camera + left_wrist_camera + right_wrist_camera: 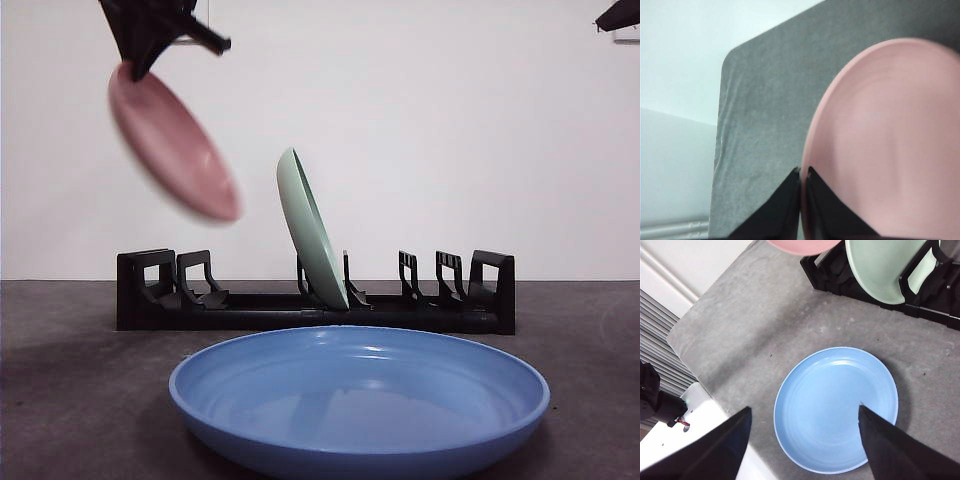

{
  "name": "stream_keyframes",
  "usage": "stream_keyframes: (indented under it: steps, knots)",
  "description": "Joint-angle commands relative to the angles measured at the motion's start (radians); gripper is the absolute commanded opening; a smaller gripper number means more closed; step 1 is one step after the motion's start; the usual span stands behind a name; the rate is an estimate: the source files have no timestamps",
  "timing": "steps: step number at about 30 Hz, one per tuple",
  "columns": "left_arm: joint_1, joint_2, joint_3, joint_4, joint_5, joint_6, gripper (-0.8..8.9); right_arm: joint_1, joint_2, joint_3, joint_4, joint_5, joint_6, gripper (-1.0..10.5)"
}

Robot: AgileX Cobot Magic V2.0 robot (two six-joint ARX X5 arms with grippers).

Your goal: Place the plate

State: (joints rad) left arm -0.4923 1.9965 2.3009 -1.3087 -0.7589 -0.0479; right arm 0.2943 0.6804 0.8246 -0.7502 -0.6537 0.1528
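Above the rack's (300, 310) left end, the left gripper (140, 65) holds the pink plate (175, 140) by its rim, jaws pinched nearly together on the edge, as the left wrist view shows. The plate hangs tilted in the air, well clear of the table (60, 400) and blurred. The green plate (312, 230) stands leaning in a middle slot. The blue plate (360, 400) lies flat on the table in front of the rack, with the right gripper (805, 420) wide open and high above it, holding nothing.

The step in hand looks like carrying the pink plate away from the rack, toward the blue plate. The next move calls for bringing it nearer flat and over the blue plate, then lowering it there.

The blur hides the pink plate's exact tilt. In the front view, the left gripper is cut off at the top, and the slot depths are hard to make out.
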Motion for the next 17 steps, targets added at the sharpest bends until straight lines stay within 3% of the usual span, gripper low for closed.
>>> stream_keyframes:
  steps: [1,7,17]
  knots:
    - [-0.023,-0.001,0.051,-0.014,0.003,-0.016,0.04,0.003,0.004,0.007,0.01,-0.001,-0.016,3.4]
    - [-0.047,-0.088,0.051,-0.094,0.107,-0.051,0.04,0.003,0.004,0.007,0.01,-0.001,-0.016,3.4]
    - [-0.082,-0.272,0.043,-0.136,0.406,-0.073,0.04,0.003,0.004,0.007,0.009,0.001,-0.015,3.4]
